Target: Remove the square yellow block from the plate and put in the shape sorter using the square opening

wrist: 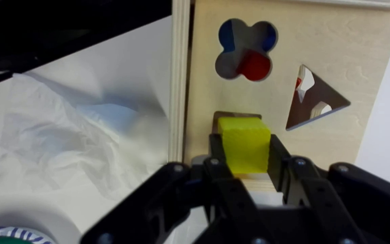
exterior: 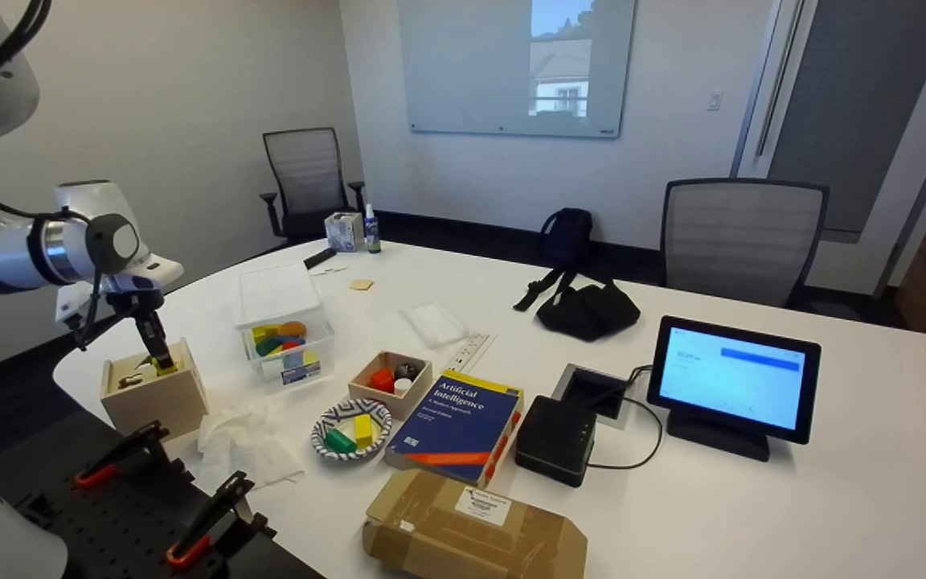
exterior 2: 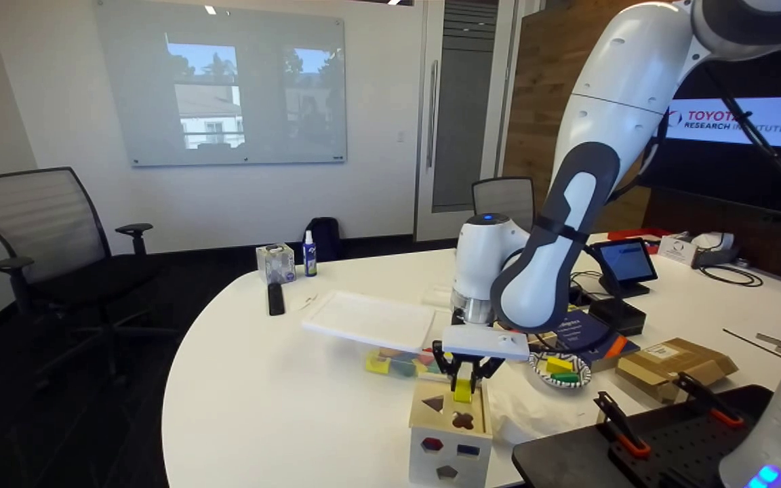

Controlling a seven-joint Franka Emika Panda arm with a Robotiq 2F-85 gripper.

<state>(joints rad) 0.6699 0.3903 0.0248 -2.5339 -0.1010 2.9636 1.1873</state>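
The gripper (exterior 2: 464, 387) points down over the top of the shape sorter (exterior 2: 451, 455), its fingers (wrist: 219, 154) closed in on the square yellow block (wrist: 245, 145), one at each side, gap no wider than the block. In the wrist view a straight-edged opening (wrist: 237, 114) shows as a dark strip along one edge of the block; the rest is hidden, and I cannot tell whether any of the block sits inside.

Same wooden panel: cloverleaf hole (wrist: 244, 51), triangular hole (wrist: 317, 105). Through the cloverleaf, a red piece (wrist: 256, 66) and a blue piece (wrist: 227, 35).

Sorter stands at the near left end of the white worktop (exterior: 712, 531) in an exterior view, crumpled white sheet (exterior: 246, 450) just to its right. Farther right, the plate (exterior: 331, 416), patterned rim, carrying another yellow block (exterior: 362, 432) and a green block (exterior: 340, 440) side by side. Small open wooden box (exterior: 370, 396) just beyond the plate, book (exterior: 451, 430) near its right, cardboard box (exterior: 475, 527) nearer. Farther off and left, a clear tub (exterior: 272, 376) of coloured blocks (exterior: 268, 346), pale lid (exterior: 278, 293) over its far part. At the far edge, in both exterior views, tissue box (exterior: 345, 232) and blue bottle (exterior: 372, 232), just beside each other.
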